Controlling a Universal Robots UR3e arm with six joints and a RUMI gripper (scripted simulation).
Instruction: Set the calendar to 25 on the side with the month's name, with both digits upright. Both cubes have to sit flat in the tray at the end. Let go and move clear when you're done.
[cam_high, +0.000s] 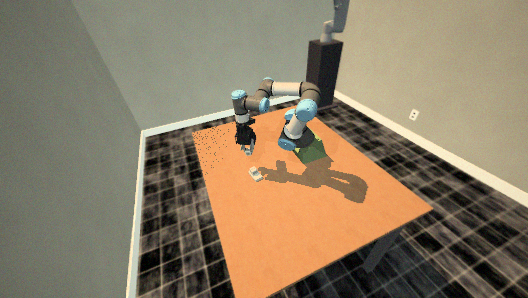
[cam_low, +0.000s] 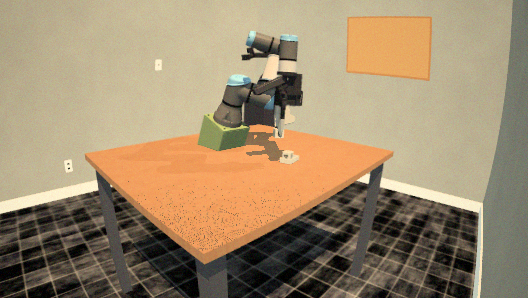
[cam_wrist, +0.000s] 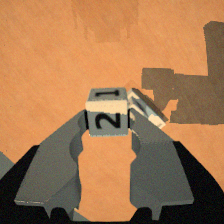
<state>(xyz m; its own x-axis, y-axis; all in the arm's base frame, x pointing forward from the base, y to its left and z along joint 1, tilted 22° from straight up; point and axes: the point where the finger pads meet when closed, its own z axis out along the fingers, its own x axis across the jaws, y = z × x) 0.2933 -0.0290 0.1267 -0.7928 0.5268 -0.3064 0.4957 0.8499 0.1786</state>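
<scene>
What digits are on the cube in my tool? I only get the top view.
Observer: In the wrist view, the cube shows a 2 on one face and a 1 on the adjoining face.

Operator: Are the tool's fingers covering either digit?

Observer: No. In that view the tool has one finger on each side of the cube, and both digits are uncovered.

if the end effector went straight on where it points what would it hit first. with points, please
Likely the orange tabletop (cam_high: 300, 225) (cam_low: 225, 185) (cam_wrist: 40, 75), met by the held number cube (cam_high: 248, 152) (cam_low: 279, 134) (cam_wrist: 107, 121); the tray (cam_high: 258, 177) (cam_low: 290, 160) (cam_wrist: 158, 122) looks off-line, though depth is unclear.
</scene>
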